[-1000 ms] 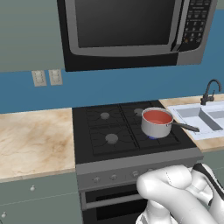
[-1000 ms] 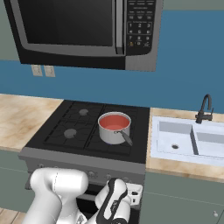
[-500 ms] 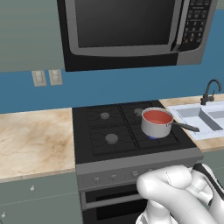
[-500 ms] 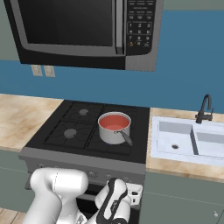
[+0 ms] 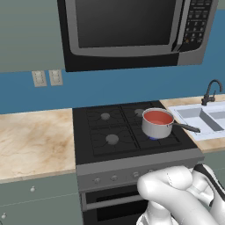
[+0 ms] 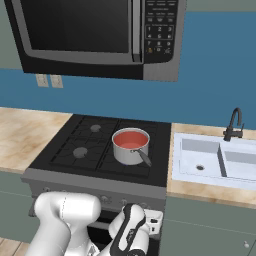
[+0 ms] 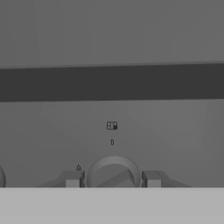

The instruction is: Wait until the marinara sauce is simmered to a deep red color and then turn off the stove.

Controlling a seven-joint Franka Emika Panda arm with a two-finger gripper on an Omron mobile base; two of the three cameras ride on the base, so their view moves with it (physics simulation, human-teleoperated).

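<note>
Marinara sauce [image 5: 157, 117] sits in the shiny steel saucepan [image 6: 131, 147] on the stove's [image 5: 114, 132] right front burner, handle toward the sink [image 6: 215, 158]. Sauce is smooth, orange-red. Left burners are bare; beige marbled countertop [image 5: 30, 140] left of the stove is open. Gripper [image 7: 113, 179] is low at the stove's grey front panel. Fingers [image 7: 73, 179] sit either side of a round knob [image 7: 113, 173], narrow gap; can't tell if they're pinching it.

Small round grey knob [image 7: 113, 175] sat between the dark fingertips [image 7: 73, 179], grey front panel [image 7: 131, 131] right behind. Shiny steel saucepan [image 5: 157, 124] blocked the stove's right front burner; left burners open.
</note>
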